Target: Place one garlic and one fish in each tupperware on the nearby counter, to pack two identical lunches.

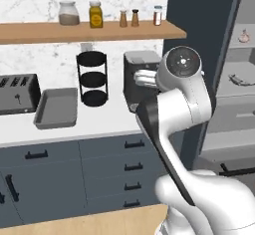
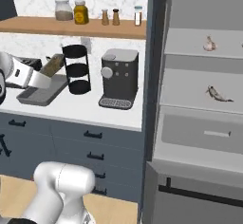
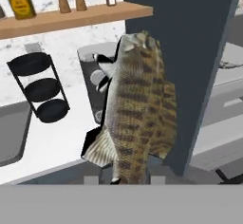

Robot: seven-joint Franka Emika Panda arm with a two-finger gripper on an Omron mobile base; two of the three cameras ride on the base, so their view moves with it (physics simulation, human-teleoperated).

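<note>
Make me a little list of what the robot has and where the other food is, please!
pincer: shut on fish, held up over the counter
tupperware: one grey tray on the counter, nothing seen in it
left of tray: black toaster
right of tray: black tiered rack, then coffee machine
open fridge: garlic on upper shelf, second fish on shelf below

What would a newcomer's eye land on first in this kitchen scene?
A big striped brown fish held upright in the gripper, filling the hand view. Next, the white robot arm looming before the counter, where a grey tupperware sits beside a black toaster.
</note>
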